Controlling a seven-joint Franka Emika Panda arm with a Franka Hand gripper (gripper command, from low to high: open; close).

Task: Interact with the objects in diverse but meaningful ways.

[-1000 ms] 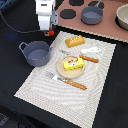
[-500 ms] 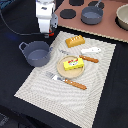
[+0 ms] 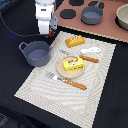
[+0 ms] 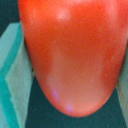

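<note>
The red tomato (image 4: 70, 45) fills the wrist view, clamped between my teal-padded fingers (image 4: 11, 75). In the exterior view my gripper (image 3: 49, 32) is shut on it, with a bit of red (image 3: 52, 34) showing at the fingertips, above the dark table just behind the grey-blue two-handled pot (image 3: 36, 53). The golden bread loaf (image 3: 75, 41) lies on the striped placemat (image 3: 45, 87). The yellow butter block (image 3: 73, 63) sits on a round wooden plate (image 3: 64, 70). A small white piece (image 3: 91, 50) lies near the loaf. The grey pan (image 3: 91, 15) stands on the brown board behind.
A toy knife (image 3: 90, 59) and a toy fork (image 3: 67, 81) with orange handles lie on the placemat. A pale bowl (image 3: 122, 16) stands at the back on the exterior view's right. Dark burner discs (image 3: 66, 14) mark the brown board.
</note>
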